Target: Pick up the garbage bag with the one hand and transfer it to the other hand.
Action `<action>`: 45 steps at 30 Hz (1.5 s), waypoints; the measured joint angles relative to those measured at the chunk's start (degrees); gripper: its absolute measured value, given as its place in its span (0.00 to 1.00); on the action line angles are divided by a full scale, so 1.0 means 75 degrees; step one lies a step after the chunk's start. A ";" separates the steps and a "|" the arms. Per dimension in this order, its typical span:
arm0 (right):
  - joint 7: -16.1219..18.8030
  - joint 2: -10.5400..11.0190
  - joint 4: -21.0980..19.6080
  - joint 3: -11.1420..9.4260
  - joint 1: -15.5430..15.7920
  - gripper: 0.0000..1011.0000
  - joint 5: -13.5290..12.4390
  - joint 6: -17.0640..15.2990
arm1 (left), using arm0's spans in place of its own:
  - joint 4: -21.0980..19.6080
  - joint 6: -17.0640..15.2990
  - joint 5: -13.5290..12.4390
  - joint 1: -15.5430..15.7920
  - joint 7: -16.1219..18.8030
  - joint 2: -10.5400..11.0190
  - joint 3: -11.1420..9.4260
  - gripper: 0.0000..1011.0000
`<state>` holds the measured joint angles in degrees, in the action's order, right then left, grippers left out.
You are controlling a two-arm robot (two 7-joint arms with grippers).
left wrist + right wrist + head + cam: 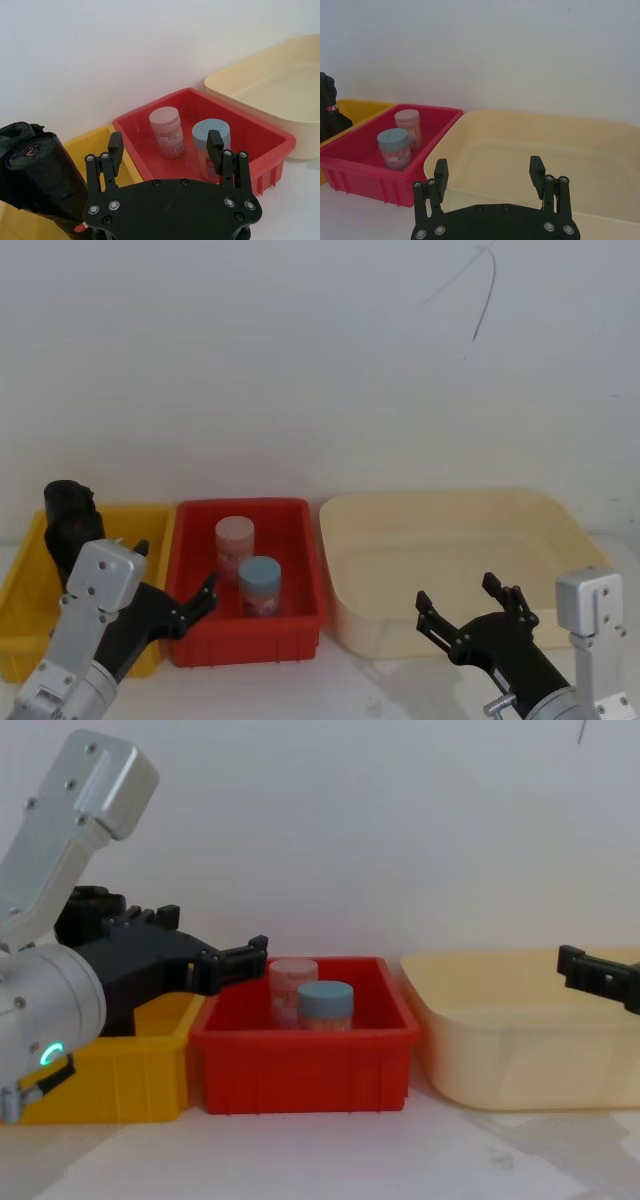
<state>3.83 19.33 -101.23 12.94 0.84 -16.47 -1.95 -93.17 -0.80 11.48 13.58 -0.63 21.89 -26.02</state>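
The garbage bag (68,515) is a black roll standing upright at the back left of the yellow bin (20,590). In the left wrist view the garbage bag (47,175) shows a red mark on top, with a looser black roll (15,131) behind it. My left gripper (175,575) hangs open just right of the bag, over the edge between the yellow and red bins, holding nothing; it also shows as left gripper (165,146). My right gripper (460,595) is open and empty in front of the cream tub, seen too as right gripper (488,171).
A red bin (300,635) in the middle holds a pink-lidded jar (235,545) and a blue-lidded jar (260,585). A large cream tub (560,530) stands on the right. A white wall rises close behind the bins.
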 joint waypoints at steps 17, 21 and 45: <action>0.0000 0.0000 0.0000 0.0000 0.0000 0.99 0.0001 0.0000 | -0.0001 0.0000 0.0000 0.0000 0.0000 0.0000 0.0000 0.99; 0.0000 0.0000 0.0000 0.0000 0.0000 0.99 0.0000 0.0000 | 0.0000 0.0000 0.0000 0.0000 0.0000 0.0000 -0.0001 0.99; 0.0000 0.0000 0.0000 0.0000 0.0000 0.99 0.0000 0.0000 | -0.0001 0.0000 0.0001 0.0000 0.0000 0.0000 0.0000 0.99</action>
<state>3.83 19.33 -101.23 12.94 0.84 -16.46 -1.95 -93.18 -0.80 11.48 13.59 -0.63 21.89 -26.02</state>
